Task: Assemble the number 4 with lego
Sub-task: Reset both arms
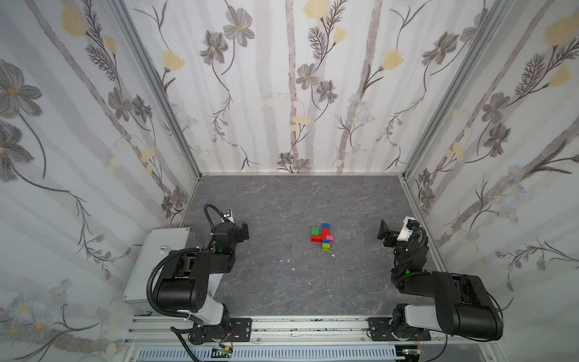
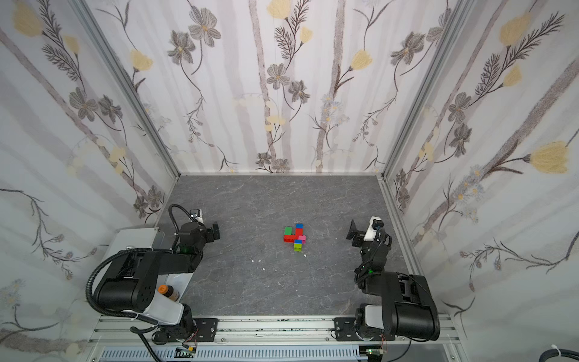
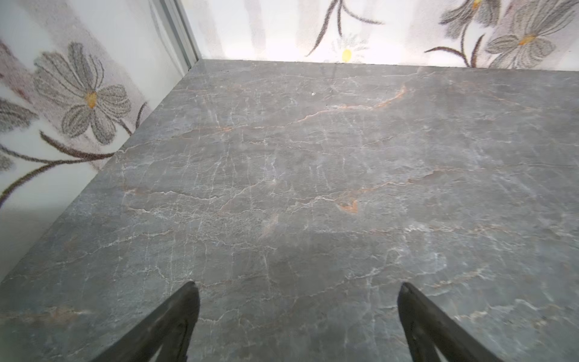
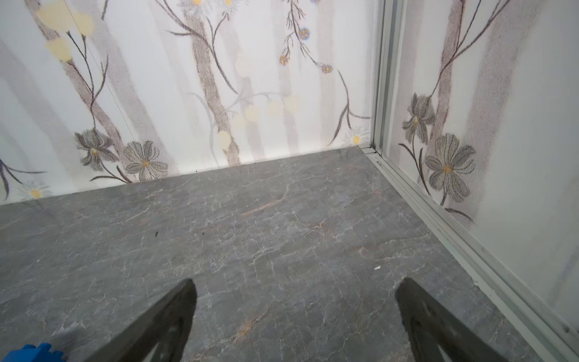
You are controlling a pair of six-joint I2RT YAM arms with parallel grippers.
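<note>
A: Where is the number 4 (image 1: 322, 237)?
B: Centre of the worktop (image 1: 282, 203); left hand (image 3: 297, 285) at its 9 o'clock, right hand (image 4: 294, 282) at 3, both spread, empty.
A: Handling?
B: Likely light, stiff; pinch the red crossbar (image 1: 316, 239) by its long sides.

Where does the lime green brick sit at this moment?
In both top views the small lime green studded plastic brick sits midway across the grey marbled table, at the near end of the multicoloured brick figure, against a small blue brick.
</note>
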